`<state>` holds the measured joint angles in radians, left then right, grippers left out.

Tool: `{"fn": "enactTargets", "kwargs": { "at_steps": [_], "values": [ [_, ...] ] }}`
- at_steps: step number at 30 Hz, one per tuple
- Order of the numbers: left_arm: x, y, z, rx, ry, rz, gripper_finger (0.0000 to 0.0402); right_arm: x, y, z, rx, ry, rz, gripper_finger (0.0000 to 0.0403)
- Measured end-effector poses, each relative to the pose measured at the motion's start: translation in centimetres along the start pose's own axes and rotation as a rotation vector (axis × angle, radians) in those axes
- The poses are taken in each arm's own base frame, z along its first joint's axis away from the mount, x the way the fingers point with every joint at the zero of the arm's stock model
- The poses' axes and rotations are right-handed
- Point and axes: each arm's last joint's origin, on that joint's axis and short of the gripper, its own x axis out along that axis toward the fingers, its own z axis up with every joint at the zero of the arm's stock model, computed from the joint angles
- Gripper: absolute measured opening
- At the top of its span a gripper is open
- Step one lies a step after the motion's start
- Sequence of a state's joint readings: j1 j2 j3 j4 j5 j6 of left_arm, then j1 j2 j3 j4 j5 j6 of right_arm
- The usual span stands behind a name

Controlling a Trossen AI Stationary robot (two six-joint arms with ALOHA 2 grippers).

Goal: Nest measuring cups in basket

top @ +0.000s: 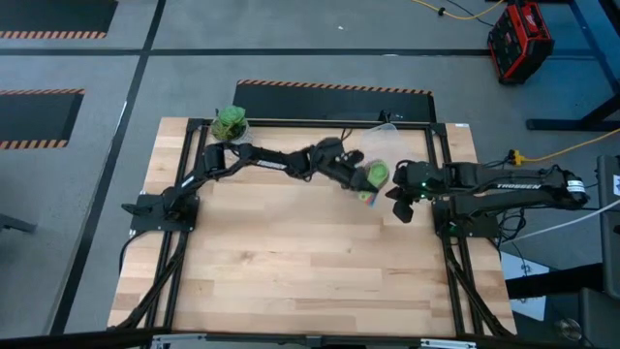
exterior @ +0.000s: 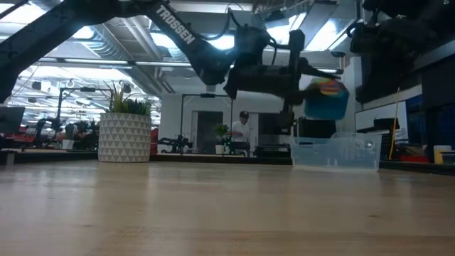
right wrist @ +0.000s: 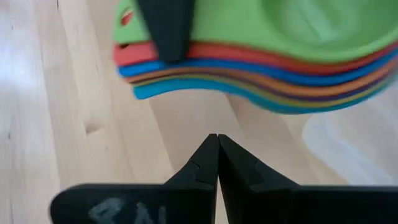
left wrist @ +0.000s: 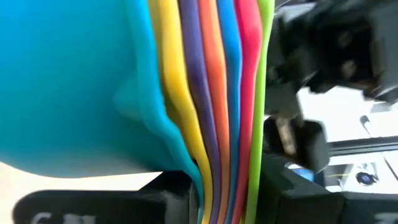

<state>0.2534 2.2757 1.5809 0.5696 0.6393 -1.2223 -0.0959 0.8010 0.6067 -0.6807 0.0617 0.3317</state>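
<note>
Left wrist view gives you seven nested measuring cups [left wrist: 205, 93]: teal, yellow, purple, orange, blue, red, green. Your left gripper [top: 366, 178] is clamped on their stacked handles, holding the one stack in the air toward two o'clock of the table [top: 291, 262], beside the single clear basket [exterior: 334, 153]. Your right gripper [right wrist: 217, 144], fingers pressed together, waits just beside the stack.

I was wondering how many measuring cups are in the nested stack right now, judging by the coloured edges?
7 measuring cups, all nested in one stack held by the left gripper above the table, beside the basket. From the outside in: turquoise, yellow, purple, orange, blue, red, green. A smaller one may be hidden inside.
</note>
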Motion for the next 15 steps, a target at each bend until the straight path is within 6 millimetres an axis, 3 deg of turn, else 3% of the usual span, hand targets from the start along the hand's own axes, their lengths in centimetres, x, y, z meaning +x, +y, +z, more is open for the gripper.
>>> {"fn": "enactTargets", "kwargs": {
  "at_steps": [8,15],
  "values": [
    [-2.3,-2.3,5.2,0.094,-0.08,-0.069,0.0083,-1.5,0.0,0.7,-0.02,-0.083,-0.026,0.0012],
    [-3.7,-1.6,6.8,0.071,-0.12,-0.034,0.0083,-1.8,0.0,0.8,-0.043,-0.099,-0.023,0.0012]
  ]
}}
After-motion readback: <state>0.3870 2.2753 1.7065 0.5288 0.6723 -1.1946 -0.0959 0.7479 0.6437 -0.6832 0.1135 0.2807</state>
